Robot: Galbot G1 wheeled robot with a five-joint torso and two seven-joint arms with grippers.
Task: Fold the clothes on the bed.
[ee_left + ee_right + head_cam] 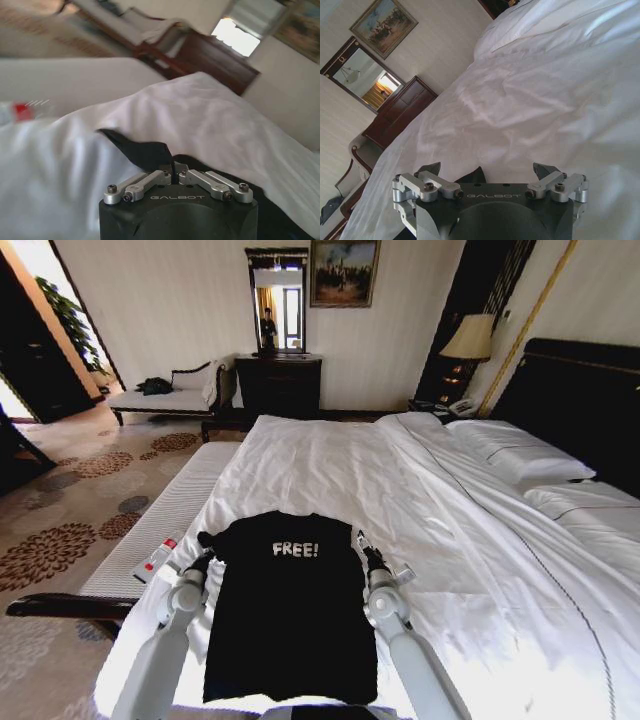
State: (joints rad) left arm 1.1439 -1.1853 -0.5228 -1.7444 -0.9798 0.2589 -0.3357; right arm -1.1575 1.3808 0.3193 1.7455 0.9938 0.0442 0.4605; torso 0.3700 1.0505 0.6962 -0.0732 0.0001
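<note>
Flanking T-shirt (pixel 290 610): both grippers, low

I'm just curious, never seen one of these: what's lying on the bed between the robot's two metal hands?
The black T-shirt with white "FREE!" print lies on the bed between the left gripper and right gripper, as the head view shows.

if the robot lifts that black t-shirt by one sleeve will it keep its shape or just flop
Probably flop: the black T-shirt lies limp on the bed, and its sleeve creases where the left end effector pinches it. Likely light. The right end effector is open beside it.
</note>
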